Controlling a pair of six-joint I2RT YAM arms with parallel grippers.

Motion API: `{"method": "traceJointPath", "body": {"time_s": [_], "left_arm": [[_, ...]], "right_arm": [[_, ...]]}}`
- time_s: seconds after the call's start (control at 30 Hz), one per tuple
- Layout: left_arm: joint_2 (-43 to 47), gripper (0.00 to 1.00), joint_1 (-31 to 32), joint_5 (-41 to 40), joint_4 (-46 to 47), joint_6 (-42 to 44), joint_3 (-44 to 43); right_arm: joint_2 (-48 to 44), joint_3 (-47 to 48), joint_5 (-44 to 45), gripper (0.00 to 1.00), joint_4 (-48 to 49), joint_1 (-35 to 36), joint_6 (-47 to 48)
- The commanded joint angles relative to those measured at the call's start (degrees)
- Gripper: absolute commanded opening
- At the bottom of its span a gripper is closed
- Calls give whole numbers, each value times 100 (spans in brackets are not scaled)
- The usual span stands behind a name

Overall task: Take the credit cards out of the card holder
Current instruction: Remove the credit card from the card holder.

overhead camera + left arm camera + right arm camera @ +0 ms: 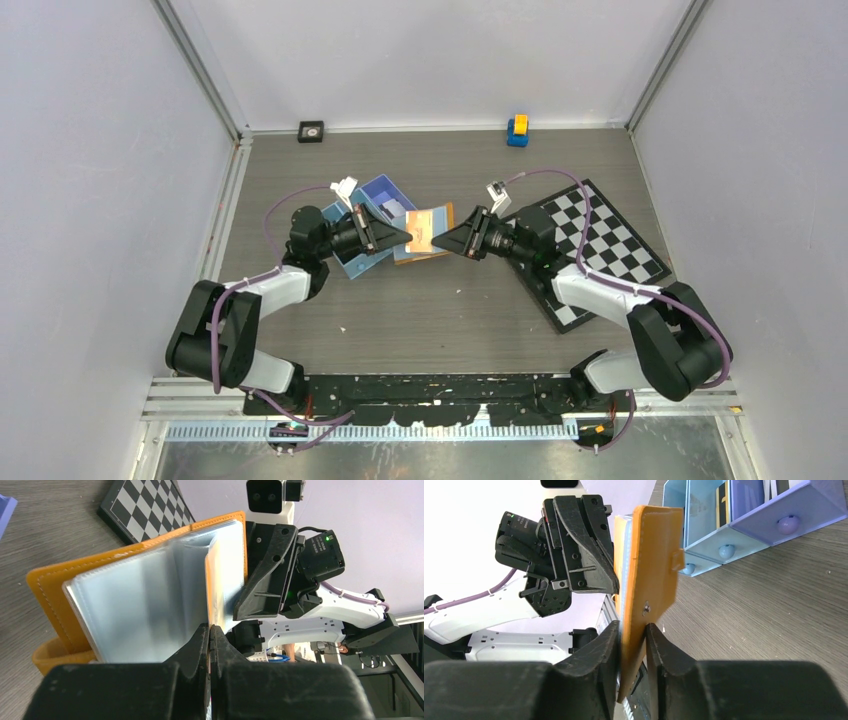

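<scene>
The orange card holder hangs open in the air between my two grippers, above the table. In the left wrist view its orange cover frames pale clear sleeves. My left gripper is shut on the lower edge of a thin pale credit card that stands up from the sleeves. My right gripper is shut on the holder's orange cover from the opposite side. From above, the left gripper and right gripper meet tip to tip at the holder.
A blue three-compartment tray lies just behind the left gripper and shows in the right wrist view, holding a few items. A chessboard lies under the right arm. A yellow-and-blue block and a small black square sit at the back wall.
</scene>
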State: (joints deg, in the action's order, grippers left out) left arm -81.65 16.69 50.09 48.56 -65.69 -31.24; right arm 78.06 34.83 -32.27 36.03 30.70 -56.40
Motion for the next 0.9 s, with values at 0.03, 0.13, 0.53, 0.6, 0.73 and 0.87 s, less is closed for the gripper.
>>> {"method": "traceJointPath", "body": {"time_s": [0.03,0.13,0.53,0.6,0.73,0.87], "left_arm": [[95,0,-34,-76,-17,162,-144],[105,0,-34,-61,-4,145,-151],[-72,0,138,66,25,122,-290],[-100,0,171,64,31,142,-303],[-122,0,206,54,24,161,-317],[-182,0,221,39,-91,181,-353]], "right_arm": [[-168,130,-166,27,525,27,-59],[-29,169,-259,25,688,33,-159],[70,233,-292,32,600,24,-161],[110,242,-313,32,606,24,-177],[142,277,-312,27,545,33,-164],[138,304,-247,2,449,23,-170]]}}
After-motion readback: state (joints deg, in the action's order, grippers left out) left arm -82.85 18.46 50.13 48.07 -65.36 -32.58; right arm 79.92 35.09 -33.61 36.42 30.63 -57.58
